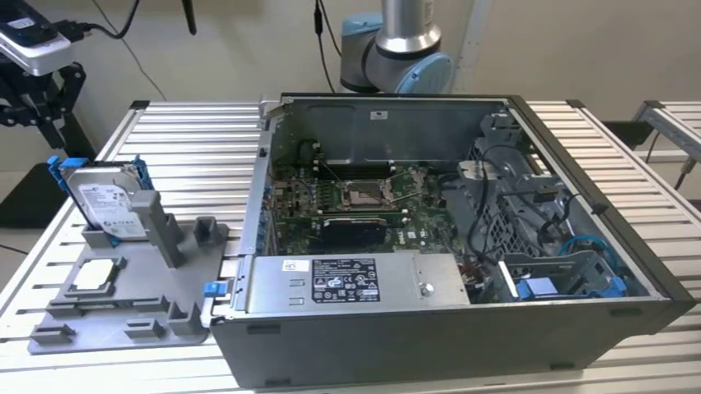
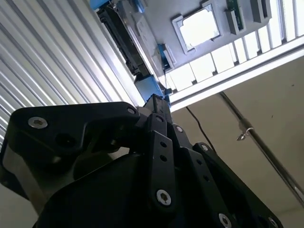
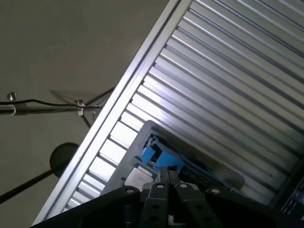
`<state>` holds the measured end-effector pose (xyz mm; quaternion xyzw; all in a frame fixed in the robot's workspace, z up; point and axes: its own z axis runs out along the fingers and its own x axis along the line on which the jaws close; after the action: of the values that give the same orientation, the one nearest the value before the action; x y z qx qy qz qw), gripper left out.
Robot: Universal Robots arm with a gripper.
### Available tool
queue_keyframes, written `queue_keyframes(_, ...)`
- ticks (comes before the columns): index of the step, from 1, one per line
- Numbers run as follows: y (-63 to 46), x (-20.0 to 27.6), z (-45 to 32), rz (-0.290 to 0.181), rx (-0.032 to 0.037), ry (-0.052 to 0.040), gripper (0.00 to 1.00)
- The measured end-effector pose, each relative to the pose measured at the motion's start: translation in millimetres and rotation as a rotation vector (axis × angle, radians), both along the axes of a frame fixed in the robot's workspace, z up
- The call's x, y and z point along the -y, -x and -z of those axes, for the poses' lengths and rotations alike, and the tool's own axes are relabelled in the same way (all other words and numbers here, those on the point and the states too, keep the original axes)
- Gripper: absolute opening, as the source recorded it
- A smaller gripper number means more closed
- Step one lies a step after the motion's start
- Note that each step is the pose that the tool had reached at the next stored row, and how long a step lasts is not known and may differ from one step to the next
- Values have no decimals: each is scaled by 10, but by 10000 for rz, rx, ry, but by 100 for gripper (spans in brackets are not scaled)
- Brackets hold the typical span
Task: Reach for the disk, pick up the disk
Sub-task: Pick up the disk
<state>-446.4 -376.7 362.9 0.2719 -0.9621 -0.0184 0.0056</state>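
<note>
Open desktop PC case (image 1: 438, 345) lies on its side on the slatted aluminium table (image 1: 186, 148). Inside it: motherboard (image 1: 350, 209) with bare CPU socket (image 1: 364, 194), power supply (image 1: 428, 283) along the near wall, and a drive cage at the exterior view's right holding a blue bracket (image 1: 542, 287) among loose cables. The PSU carries a black-and-white printed label (image 1: 343, 280) plus a small white sticker; the text is not legible. A grey fixture tray (image 1: 143, 308) sits just beside the case at the exterior view's left. In it, the disk (image 1: 110, 201) stands upright and slightly tilted in a slot, blue rails on its edges, white label facing the camera, print too small to read. A square silver chip (image 1: 97, 273) lies flat in a recess nearer the camera. Robot arm (image 1: 400, 49) rises behind the case. In both wrist views the gripper (image 2: 154, 100) (image 3: 164, 175) has its fingers pressed together with nothing between them. The tips line up with the disk's blue rail (image 3: 159, 159); they don't touch it. The second wrist view also shows the disk (image 2: 142, 28) and the chip (image 2: 199, 27).
</note>
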Motion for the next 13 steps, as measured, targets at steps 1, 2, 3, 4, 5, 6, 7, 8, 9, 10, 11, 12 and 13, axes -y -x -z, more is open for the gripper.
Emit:
queue_keyframes(1, 0, 0, 0, -93, 0, 0, 0)
queue_keyframes(2, 0, 0, 0, -182, 0, 0, 0)
queue_keyframes(3, 1, 0, 0, -270, -1, 0, 0)
queue_keyframes(4, 1, 0, 0, -360, 0, 0, 0)
queue_keyframes(5, 1, 0, 0, -465, -1, 0, 0)
queue_keyframes(6, 1, 0, 0, -574, -1, 0, 0)
queue_keyframes(7, 1, 0, 0, -697, 0, 0, 0)
queue_keyframes(8, 1, 0, 0, -841, 0, 0, 0)
queue_keyframes(9, 1, 0, 0, -999, 0, 0, 0)
queue_keyframes(10, 1, 0, 0, -1159, 1, 0, 0)
queue_keyframes(11, 1, 0, 0, -1327, 4, 0, 0)
queue_keyframes(12, 1, 0, 0, -1500, 9, 1, 0)
queue_keyframes(13, 1, 0, 0, -1680, 12, 1, 0)
